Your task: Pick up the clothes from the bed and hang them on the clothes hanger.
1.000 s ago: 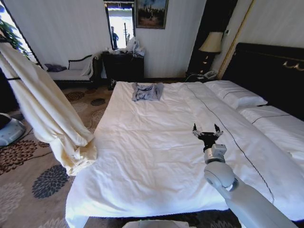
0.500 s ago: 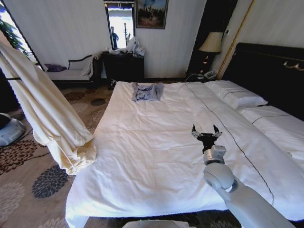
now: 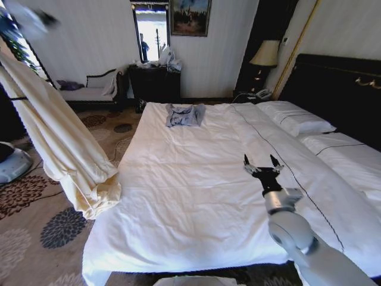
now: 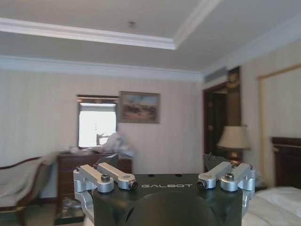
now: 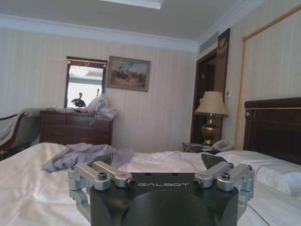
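The grey clothes are still on the bed, and a long cream cloth hangs down beside it, over the carpet, from something high up that I cannot see. So the hanging part is still to be done. The right gripper (image 3: 262,169) floats over the white bed with its fingers spread and nothing in them. The left gripper (image 4: 164,176) is up high, fingers spread and holding nothing too.
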